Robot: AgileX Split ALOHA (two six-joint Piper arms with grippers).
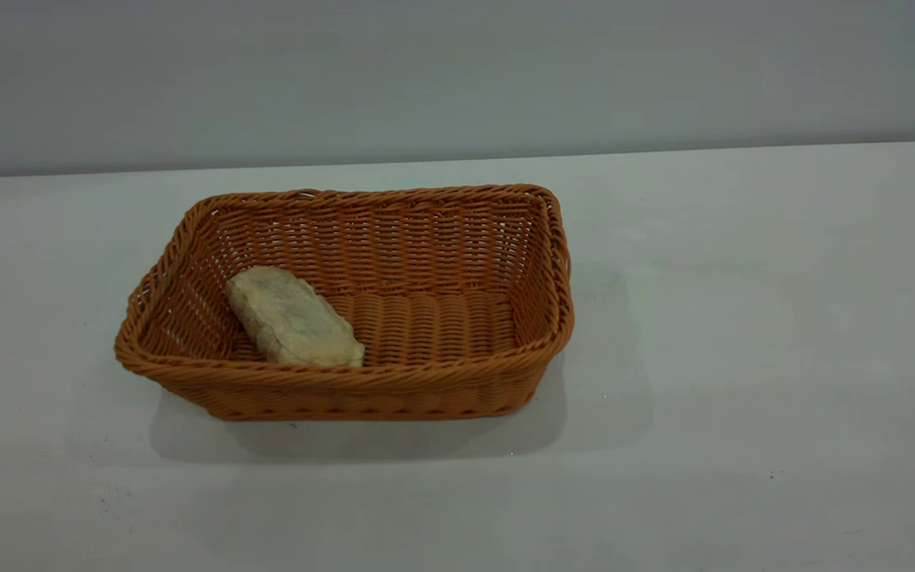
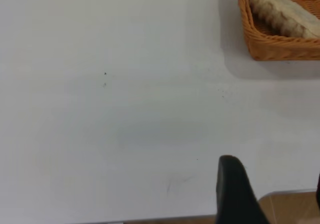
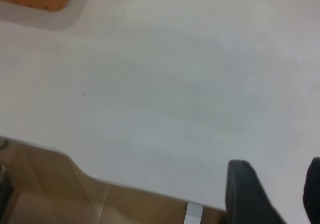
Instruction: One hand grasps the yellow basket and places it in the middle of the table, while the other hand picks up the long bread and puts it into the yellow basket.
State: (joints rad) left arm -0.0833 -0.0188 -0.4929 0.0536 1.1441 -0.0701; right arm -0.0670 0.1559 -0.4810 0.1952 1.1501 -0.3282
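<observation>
— Containers on the tabletop (image 1: 743, 318)?
— One item: the yellow basket (image 1: 362, 381), woven wicker with a braided rim, standing upright a little left of centre in the exterior view.
— Contents?
— One item: the long bread (image 1: 293, 318), lying on the basket floor at the left end, pale flat underside up, set at a slant, its near end against the front wall. The rest of the basket floor is bare weave.
— Your grippers?
— I see the left gripper (image 2: 272, 196) over the tabletop edge, well apart from the basket, fingers parted, gripping nothing. The right gripper (image 3: 275, 196) likewise sits at the tabletop edge, released, with the basket corner far off.
</observation>
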